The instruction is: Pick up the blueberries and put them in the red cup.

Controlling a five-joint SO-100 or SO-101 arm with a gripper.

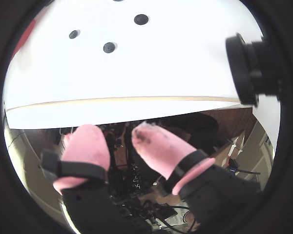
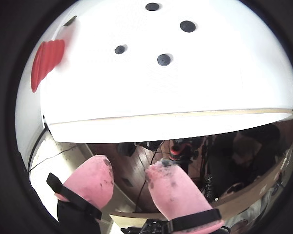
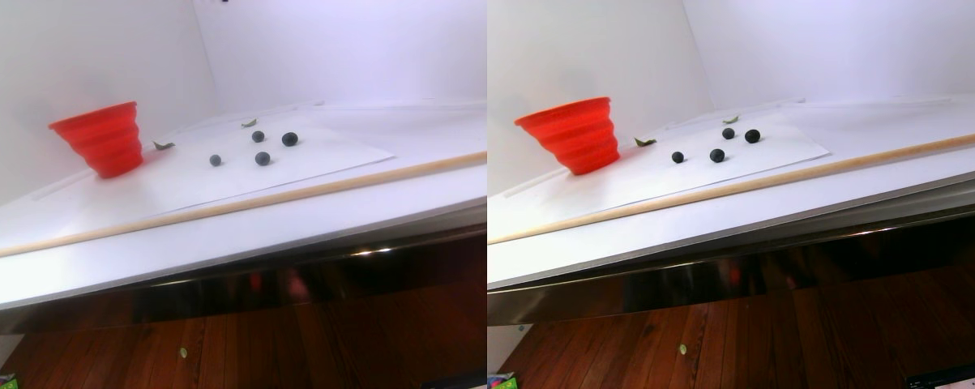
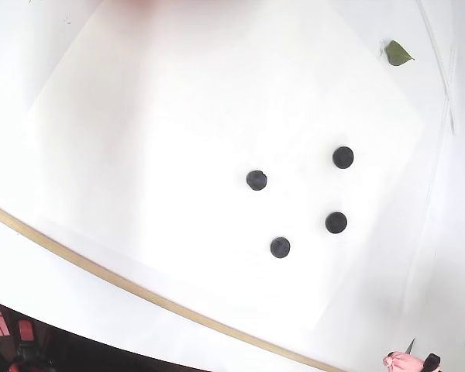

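in the stereo pair view the red cup [image 3: 102,138] stands upper left, a green leaf [image 3: 163,146] just beside it, then four blueberries [image 3: 262,158] loose on the white sheet [image 3: 333,154]. in a wrist view the gripper [image 2: 132,178] sits bottom centre, pink fingers [image 2: 93,180] parted narrowly, holding nothing.

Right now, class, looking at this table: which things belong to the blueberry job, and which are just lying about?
Belong to the job:
- four small round dark blue-black blueberries
- ribbed red cup
- pink-padded gripper, open and empty

Just lying about:
- two small green leaves
- thin wooden rod
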